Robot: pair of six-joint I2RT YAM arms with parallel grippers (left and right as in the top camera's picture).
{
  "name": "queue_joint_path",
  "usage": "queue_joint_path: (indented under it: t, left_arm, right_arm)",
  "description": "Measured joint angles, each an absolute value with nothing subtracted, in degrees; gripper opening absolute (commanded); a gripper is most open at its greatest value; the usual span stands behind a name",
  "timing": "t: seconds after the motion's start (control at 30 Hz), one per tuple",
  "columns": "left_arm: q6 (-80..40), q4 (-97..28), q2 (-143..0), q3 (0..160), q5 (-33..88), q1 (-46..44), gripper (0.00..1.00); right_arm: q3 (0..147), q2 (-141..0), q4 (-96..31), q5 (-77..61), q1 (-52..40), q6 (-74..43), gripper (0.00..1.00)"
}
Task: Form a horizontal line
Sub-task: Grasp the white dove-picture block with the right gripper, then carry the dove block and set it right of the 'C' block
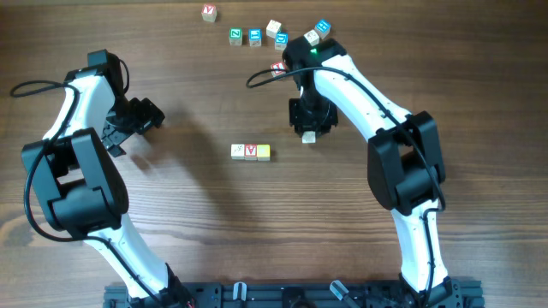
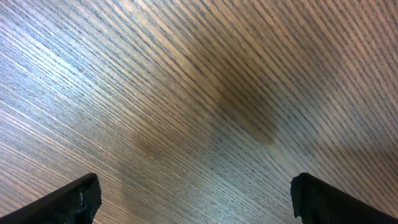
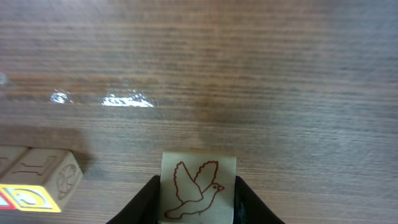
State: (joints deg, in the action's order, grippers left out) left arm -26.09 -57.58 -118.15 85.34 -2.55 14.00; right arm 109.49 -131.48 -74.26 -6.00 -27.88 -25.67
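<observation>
A wooden table (image 1: 171, 222) is seen from above, and the whole view is filled by it. Its top is finished in a mid-brown wood, and a fine, straight grain is run across it from side to side, broken here and there by darker streaks. Soft, blurred shadows (image 1: 184, 167) are cast on the wood. In the left wrist view a pale sheen (image 2: 56, 68) is spread across the grain beside a dim, darker patch (image 2: 242, 106). In the right wrist view small bright glints (image 3: 127, 100) are reflected from the surface. A black rail (image 1: 214, 293) is fixed along the near edge.
</observation>
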Motion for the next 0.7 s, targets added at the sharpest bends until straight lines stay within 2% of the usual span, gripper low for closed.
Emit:
queue_joint_path:
  t: [0.2, 0.37, 0.43, 0.7]
  left_arm:
    - [-26.1, -57.6, -118.1, 85.3, -2.5, 14.0, 1.0]
    - [-26.1, -57.6, -118.1, 85.3, -2.5, 14.0, 1.0]
    - [-26.1, -57.6, -118.1, 85.3, -2.5, 14.0, 1.0]
    - [-26.1, -57.6, -118.1, 85.3, -2.5, 14.0, 1.0]
  right_arm:
    - [108.2, -131.5, -69.8, -8.0, -30.4, -25.7, 0.33]
    - [108.1, -131.5, -69.8, -8.2, -31.3, -25.6, 0.5]
    - [108.1, -131.5, -69.8, -8.3, -31.4, -25.4, 0.53]
    - [108.1, -131.5, -66.4, -6.1, -31.4, -25.5, 0.54]
